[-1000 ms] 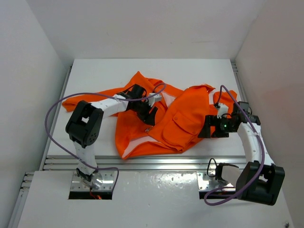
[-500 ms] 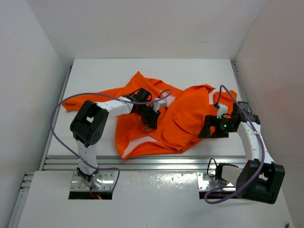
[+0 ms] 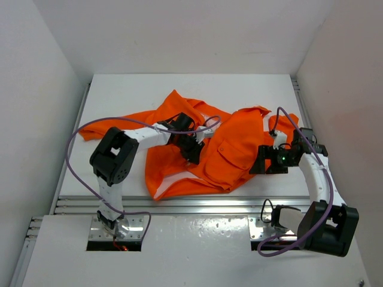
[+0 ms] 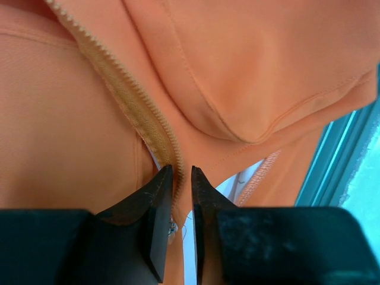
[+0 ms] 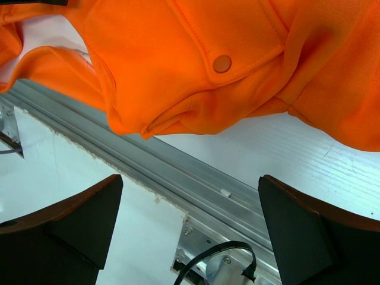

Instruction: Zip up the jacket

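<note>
The bright orange fabric jacket (image 3: 230,152) lies crumpled on the white table (image 3: 119,101), its pale toothed zipper tape (image 4: 127,101) running up-left from the nearer left gripper (image 4: 178,178), whose 2 fingers are still slightly apart around it (the right gripper (image 5: 189,184) gapes empty beside the hem).

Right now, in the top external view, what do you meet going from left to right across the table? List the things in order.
Purple cable loop → left arm's black elbow → jacket's flap pocket → right arm's green light → right arm's white link.
</note>
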